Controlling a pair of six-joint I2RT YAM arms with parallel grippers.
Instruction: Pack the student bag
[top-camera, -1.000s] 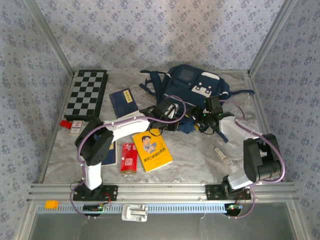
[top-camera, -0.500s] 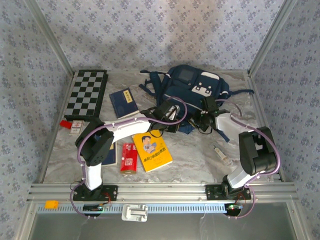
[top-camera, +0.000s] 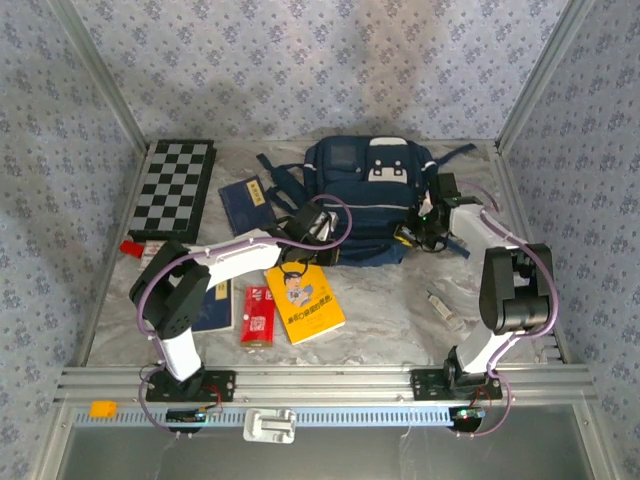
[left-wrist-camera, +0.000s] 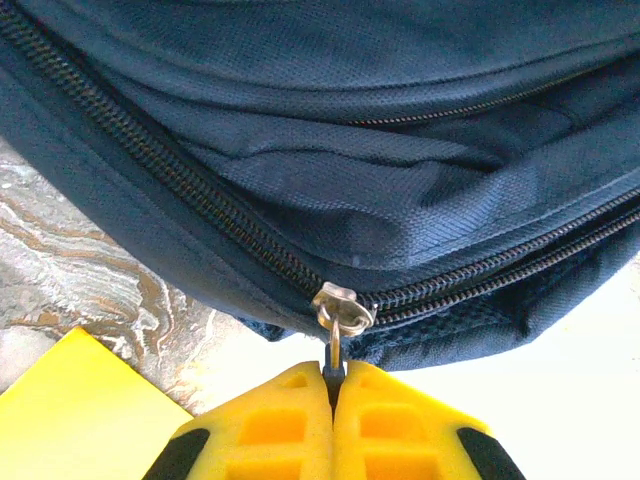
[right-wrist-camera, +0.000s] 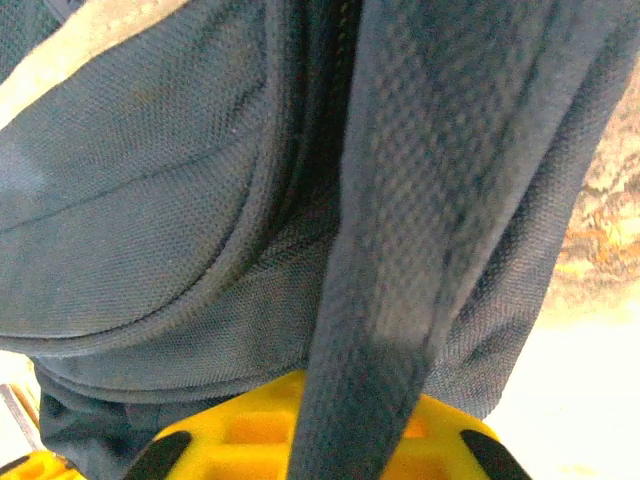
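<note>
The student bag (top-camera: 365, 195), a navy backpack with white patches, lies at the back middle of the table with its straps spread out. My left gripper (top-camera: 303, 230) is at the bag's near left corner. In the left wrist view its yellow fingers (left-wrist-camera: 262, 425) are shut on the metal zipper pull (left-wrist-camera: 334, 352), which hangs from the slider (left-wrist-camera: 343, 305). My right gripper (top-camera: 424, 217) is at the bag's right side. In the right wrist view a dark strap (right-wrist-camera: 400, 270) runs down between its yellow fingers (right-wrist-camera: 235, 430), which are closed on it.
A chessboard (top-camera: 172, 187) lies at the back left, with a navy book (top-camera: 247, 200) beside it. A yellow book (top-camera: 303, 303), a red packet (top-camera: 258, 314) and a blue notebook (top-camera: 213, 300) lie near the front left. A small tube (top-camera: 443, 308) lies at the right.
The bag has swung round from a tilt to square and shifted left. My right gripper has closed on the strap and moved to the bag's right side. The left gripper kept its grip.
</note>
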